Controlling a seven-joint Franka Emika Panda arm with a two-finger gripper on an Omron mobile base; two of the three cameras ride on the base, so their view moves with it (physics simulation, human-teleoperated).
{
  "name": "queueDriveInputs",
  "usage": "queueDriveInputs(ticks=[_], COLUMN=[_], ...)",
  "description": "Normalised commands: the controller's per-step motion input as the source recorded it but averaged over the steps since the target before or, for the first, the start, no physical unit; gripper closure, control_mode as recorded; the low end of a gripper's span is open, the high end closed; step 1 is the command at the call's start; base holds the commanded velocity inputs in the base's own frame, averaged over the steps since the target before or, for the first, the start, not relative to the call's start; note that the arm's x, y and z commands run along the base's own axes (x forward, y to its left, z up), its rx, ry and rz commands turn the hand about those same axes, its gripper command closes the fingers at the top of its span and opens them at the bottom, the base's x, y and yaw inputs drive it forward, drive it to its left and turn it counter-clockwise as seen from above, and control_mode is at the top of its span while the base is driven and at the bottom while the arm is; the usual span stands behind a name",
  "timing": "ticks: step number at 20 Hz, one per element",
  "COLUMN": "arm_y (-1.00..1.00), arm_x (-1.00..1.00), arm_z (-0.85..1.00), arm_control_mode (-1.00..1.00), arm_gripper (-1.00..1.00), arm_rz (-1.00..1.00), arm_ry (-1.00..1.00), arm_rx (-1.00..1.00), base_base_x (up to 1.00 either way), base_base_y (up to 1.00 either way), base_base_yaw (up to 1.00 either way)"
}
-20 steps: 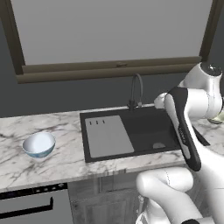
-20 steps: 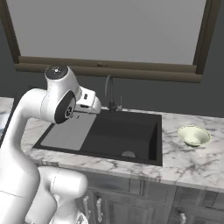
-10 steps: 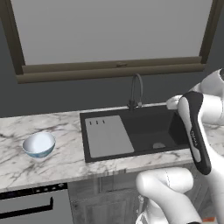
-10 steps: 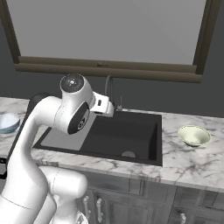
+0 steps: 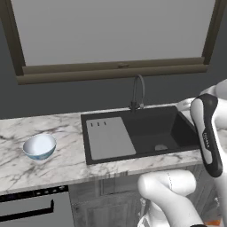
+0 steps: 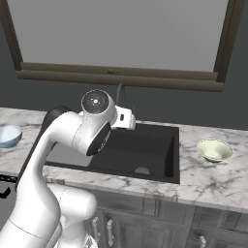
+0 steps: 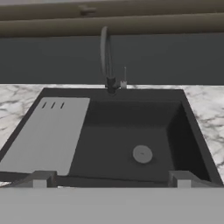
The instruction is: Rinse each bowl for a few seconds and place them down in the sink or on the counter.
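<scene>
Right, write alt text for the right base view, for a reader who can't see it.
A white robot arm rises in front of a black sink set in a marble counter under a window. A pale yellow-green bowl sits on the counter right of the sink, a light blue bowl far left.

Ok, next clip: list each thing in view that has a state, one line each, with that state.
blue bowl: upright on the counter left of the sink, nothing visible inside, not held.
yellow-green bowl: upright on the counter right of the sink, not held.
sink: basin bare, drain visible, no water visible.
faucet: no water running, spout over the basin.
gripper: open, fingers apart, holding nothing, facing the sink.
</scene>
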Motion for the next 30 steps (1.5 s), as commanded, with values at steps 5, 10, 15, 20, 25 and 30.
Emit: queueDriveInputs(ticks=[5, 10, 15, 20, 25, 30], arm_y=[-0.12, -0.12, -0.08, -0.04, -0.08, -0.03], arm_x=[0.07, 0.09, 0.15, 0.33, 0.39, 0.32], arm_z=[-0.04, -0.05, -0.07, -0.05, -0.02, -0.02], arm_control_mode=[-1.00, -1.00, -1.00, -1.00, -1.00, -1.00], arm_gripper=[-1.00, -1.00, -1.00, -1.00, -1.00, -1.00], arm_rz=[0.08, 0.09, 0.07, 0.05, 0.05, 0.04], arm_ry=[-0.14, -0.20, -0.21, -0.06, 0.00, 0.00], arm_rx=[0.00, 0.00, 0.00, 0.00, 0.00, 0.00], base_base_x=[0.00, 0.00, 0.00, 0.00, 0.00, 0.00], base_base_y=[0.00, 0.00, 0.00, 0.00, 0.00, 0.00], base_base_yaw=[0.00, 0.00, 0.00, 0.00, 0.00, 0.00])
